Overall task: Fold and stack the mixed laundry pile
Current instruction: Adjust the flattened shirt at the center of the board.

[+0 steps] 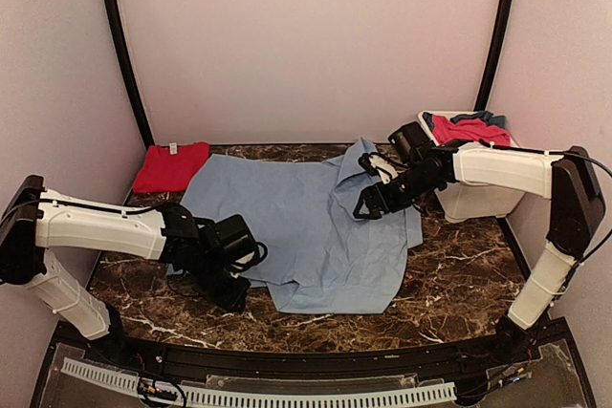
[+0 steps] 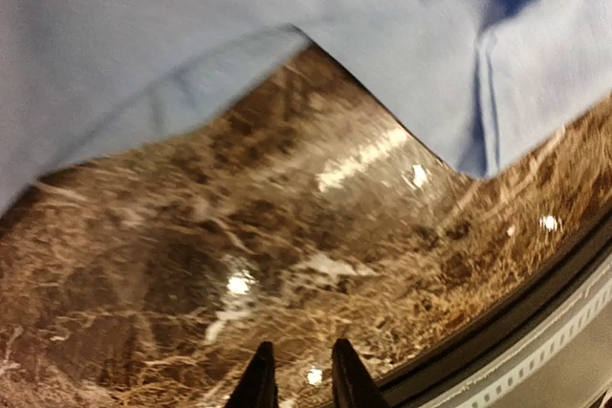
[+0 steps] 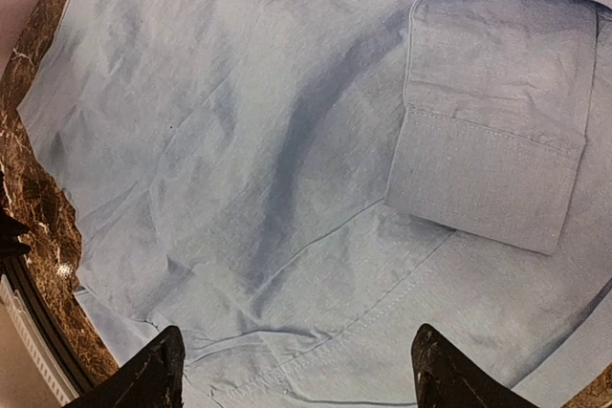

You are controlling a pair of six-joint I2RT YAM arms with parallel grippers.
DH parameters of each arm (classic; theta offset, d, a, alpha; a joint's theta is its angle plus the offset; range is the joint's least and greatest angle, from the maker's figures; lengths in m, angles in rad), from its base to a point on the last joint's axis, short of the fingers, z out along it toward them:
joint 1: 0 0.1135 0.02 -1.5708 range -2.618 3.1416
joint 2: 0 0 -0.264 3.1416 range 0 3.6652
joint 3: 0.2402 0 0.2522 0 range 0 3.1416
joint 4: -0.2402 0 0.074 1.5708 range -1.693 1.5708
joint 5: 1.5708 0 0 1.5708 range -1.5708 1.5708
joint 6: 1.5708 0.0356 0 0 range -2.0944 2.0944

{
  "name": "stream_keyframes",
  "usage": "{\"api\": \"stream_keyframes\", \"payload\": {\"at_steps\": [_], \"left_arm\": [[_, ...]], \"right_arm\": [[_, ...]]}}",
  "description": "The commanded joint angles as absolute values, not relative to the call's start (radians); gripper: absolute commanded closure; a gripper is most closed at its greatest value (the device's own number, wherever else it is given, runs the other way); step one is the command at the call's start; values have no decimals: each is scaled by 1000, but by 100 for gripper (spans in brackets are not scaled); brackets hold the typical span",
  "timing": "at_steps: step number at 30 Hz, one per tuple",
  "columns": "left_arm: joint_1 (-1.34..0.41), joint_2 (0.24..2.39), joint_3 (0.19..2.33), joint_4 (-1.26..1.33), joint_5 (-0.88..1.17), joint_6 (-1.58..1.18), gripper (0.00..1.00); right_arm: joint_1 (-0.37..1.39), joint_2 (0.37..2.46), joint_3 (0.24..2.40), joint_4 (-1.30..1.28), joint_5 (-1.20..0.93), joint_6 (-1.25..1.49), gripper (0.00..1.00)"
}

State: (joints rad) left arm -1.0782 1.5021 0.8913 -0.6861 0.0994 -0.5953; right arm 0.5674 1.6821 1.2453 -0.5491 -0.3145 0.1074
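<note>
While light-blue shirt (image 1: 306, 226) covers marble table (image 1: 459, 274) (pale walls (image 1: 306, 35) around) | left jaws barely parted, empty | right jaws wide, empty

A dark brown marble tabletop (image 1: 459, 284) with white veins takes up the bottom of the booth, and small bright glints of light (image 2: 237, 284) show on its glossy surface. Plain pale walls (image 1: 306, 35) close it in on three sides. A black curved pole (image 1: 120, 45) stands at the left back corner and a second pole (image 1: 497, 26) at the right. A white slotted strip (image 1: 258, 393) runs along the near edge.
</note>
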Motion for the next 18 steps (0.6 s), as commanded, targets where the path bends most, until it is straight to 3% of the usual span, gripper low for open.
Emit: {"api": "stream_keyframes", "payload": {"at_steps": [1,18], "left_arm": [[-999,1495,898,-692,-9,-636,78],[-951,1655,996,-595,-113,-611,52]], "right_arm": [[563,1699,1242,-512,-336,110,21],[563,1710,1249,-513,-331,105,21]]}}
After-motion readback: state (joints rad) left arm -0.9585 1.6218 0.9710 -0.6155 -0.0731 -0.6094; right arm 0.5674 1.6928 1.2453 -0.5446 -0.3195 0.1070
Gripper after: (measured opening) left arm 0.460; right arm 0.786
